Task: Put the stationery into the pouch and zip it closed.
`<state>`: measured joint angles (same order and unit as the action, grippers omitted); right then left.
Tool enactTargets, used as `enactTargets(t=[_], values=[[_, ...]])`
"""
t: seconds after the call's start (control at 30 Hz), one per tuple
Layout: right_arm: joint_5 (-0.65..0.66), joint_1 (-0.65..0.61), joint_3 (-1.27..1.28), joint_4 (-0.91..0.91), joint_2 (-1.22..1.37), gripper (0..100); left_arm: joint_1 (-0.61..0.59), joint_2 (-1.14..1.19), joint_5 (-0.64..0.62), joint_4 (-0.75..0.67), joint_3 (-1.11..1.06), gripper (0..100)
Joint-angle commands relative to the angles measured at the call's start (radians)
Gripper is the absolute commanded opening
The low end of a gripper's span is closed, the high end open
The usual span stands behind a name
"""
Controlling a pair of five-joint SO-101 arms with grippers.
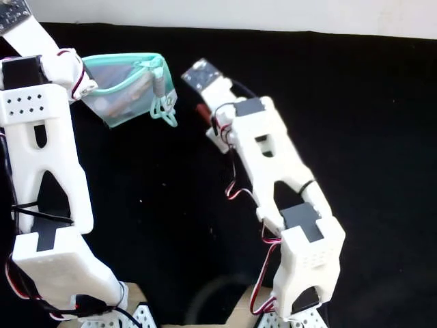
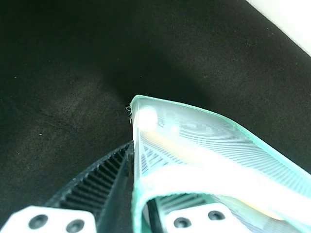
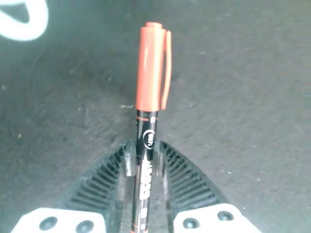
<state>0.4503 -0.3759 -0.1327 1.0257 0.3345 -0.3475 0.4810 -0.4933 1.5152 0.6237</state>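
Note:
A see-through pouch (image 1: 126, 92) with a teal rim hangs at the back left, lifted off the black table, with some items inside. My left gripper (image 1: 82, 82) is shut on its corner; the left wrist view shows the pouch (image 2: 194, 145) wall pinched in that gripper (image 2: 133, 150). The pouch's zip end and teal pull loops (image 1: 164, 109) face the right arm. My right gripper (image 1: 208, 121) is shut on a pen (image 1: 203, 109) with a red cap and black barrel, a short way to the right of the pouch. In the right wrist view the pen (image 3: 151, 68) sticks out past the gripper (image 3: 146, 153), cap first.
A black cloth (image 1: 355, 123) covers the table, with free room to the right and in the middle. A white wall strip (image 1: 273, 17) runs along the back edge. Both arm bases (image 1: 300, 273) stand at the front. A pale loop (image 3: 24, 19) lies ahead of the pen.

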Motion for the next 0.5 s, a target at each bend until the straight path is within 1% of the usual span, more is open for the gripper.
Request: enactTargets(t=[0.0, 0.1, 0.47], values=[[-0.054, 0.018, -0.111, 0.033, -0.016, 0.8, -0.054, 0.093, 0.017, -0.025, -0.012, 1], [-0.071, 0.015, -0.183, 0.076, -0.016, 0.8, -0.053, 0.093, 0.017, -0.025, -0.012, 1], [-0.071, 0.013, -0.481, 0.295, -0.015, 0.8, -0.047, 0.094, 0.017, -0.025, -0.012, 1]])
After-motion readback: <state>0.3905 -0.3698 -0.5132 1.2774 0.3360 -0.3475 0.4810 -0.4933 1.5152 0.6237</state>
